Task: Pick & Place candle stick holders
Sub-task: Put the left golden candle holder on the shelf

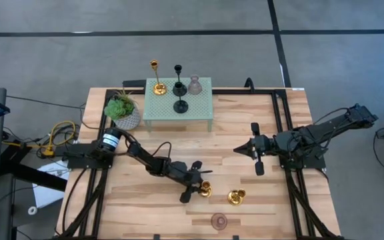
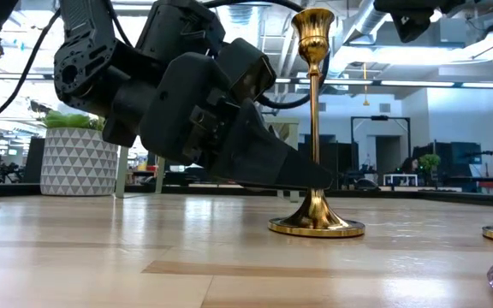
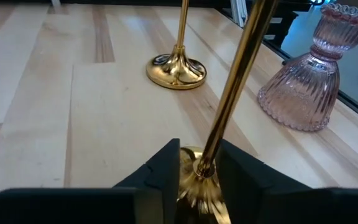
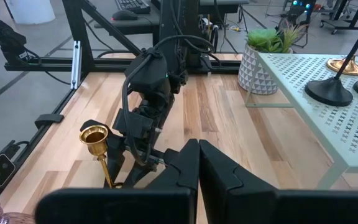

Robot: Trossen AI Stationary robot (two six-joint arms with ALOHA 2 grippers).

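Reaching low over the table [image 1: 145, 213], the left gripper [image 1: 195, 185] has its two fingers spread, one on each side of a gold holder [image 1: 205, 191], down by the foot of its stem; in the left wrist view the stem [image 3: 229, 99] rises through the gap between the fingers [image 3: 160, 168], and I cannot tell if they already touch it. I judge that the grasp is being prepared and is not closed. This gold holder stands upright on its round base, well in front of the green shelf [image 1: 205, 103]. A second gold holder [image 1: 237, 197] stands near it, further from the left arm, and a pink holder [image 1: 219, 221] stands near the table's front edge. On the shelf there are already four holders: a gold one [image 1: 157, 79], two black ones [image 1: 179, 85] and a pink one [image 1: 195, 85]. A plant [image 1: 122, 110] stands just beside the shelf. The right gripper [image 1: 245, 149] waits beside the shelf's front corner, its fingers pressed together and holding nothing. The risk I see is in the tall thin shape: if one finger meets the stem before the other, it can push the holder over, and a falling holder may hit the second gold one. A grip so low may also let the top swing when it is lifted, and the shiny metal can slip.
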